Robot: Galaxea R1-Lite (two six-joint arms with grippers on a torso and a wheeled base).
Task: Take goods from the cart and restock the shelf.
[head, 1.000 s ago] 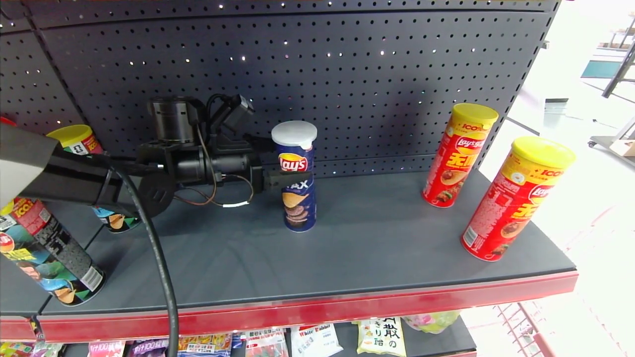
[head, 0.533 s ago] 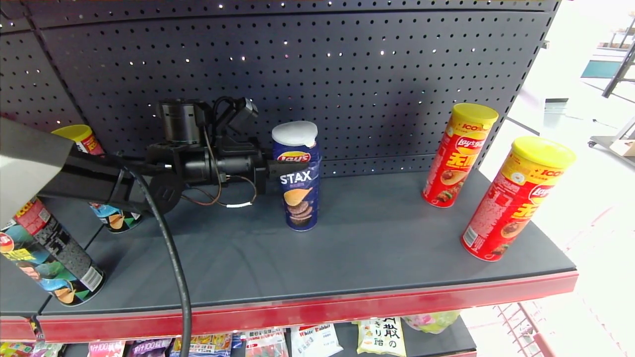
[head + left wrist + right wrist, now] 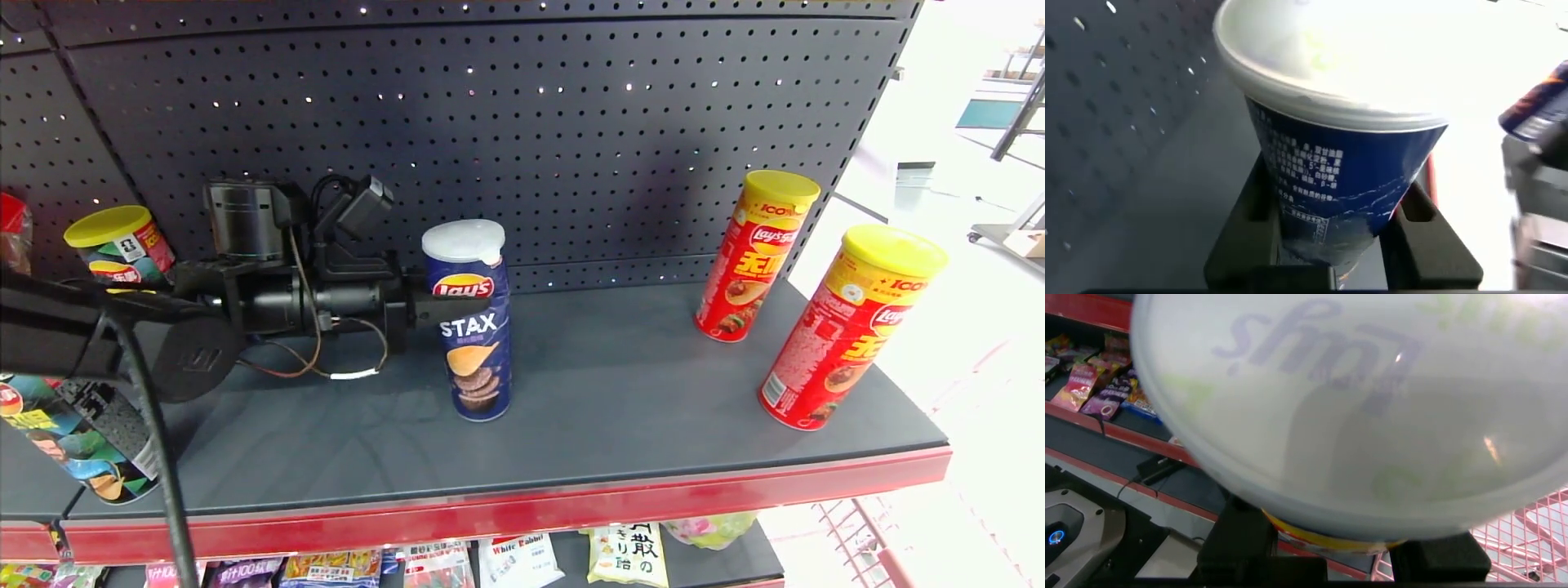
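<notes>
Pointing lid-up, blue can (image 3: 473, 327) stands upright in left tool (image 3: 461, 304).

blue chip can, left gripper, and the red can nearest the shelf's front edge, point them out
blue chip can (image 3: 476, 359): head view, on its front label.
left gripper (image 3: 1337, 233): left wrist view, midway between its jaws, over the can.
red can (image 3: 845, 335): head view, middle of its side.

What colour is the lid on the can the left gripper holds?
The lid is white, atop a dark blue can; the head view shows it best.
</notes>
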